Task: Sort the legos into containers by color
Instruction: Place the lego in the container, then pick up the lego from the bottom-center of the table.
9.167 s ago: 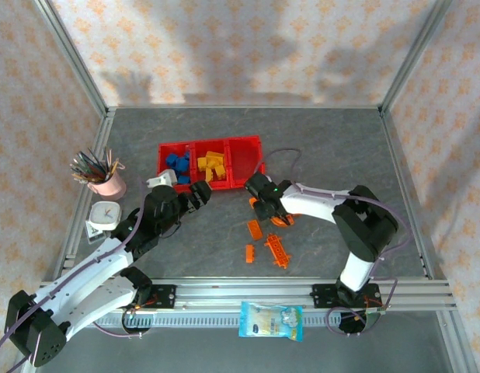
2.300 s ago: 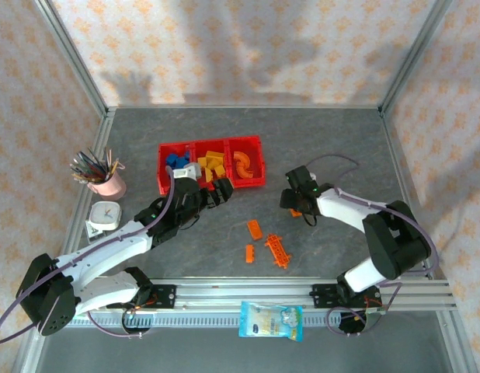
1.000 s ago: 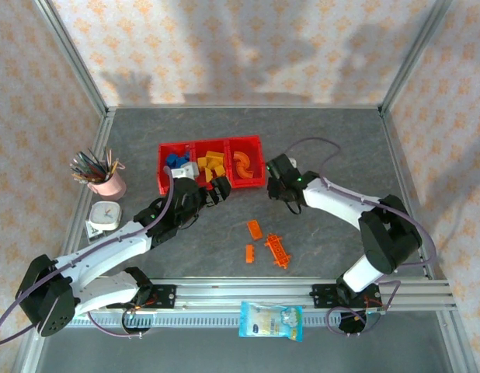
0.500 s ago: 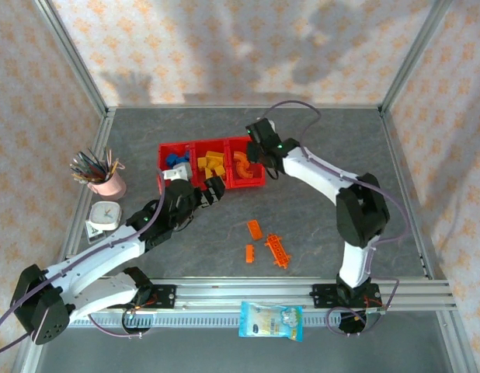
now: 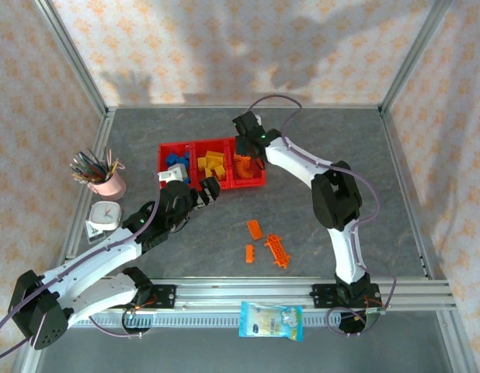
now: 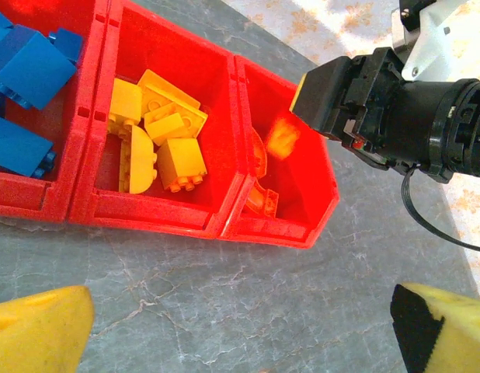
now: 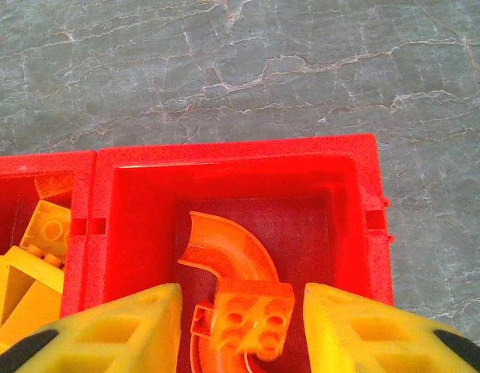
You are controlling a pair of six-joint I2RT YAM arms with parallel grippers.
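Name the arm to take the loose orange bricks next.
Right, probably: left gripper is open, empty and idle; right gripper is over the containers, dropping a brick.

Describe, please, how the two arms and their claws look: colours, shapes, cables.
The left arm and right arm are white rounded links with black joints. A thin purple cable loops along each. The left claw and right claw each have two blocky yellow fingers, partly black.
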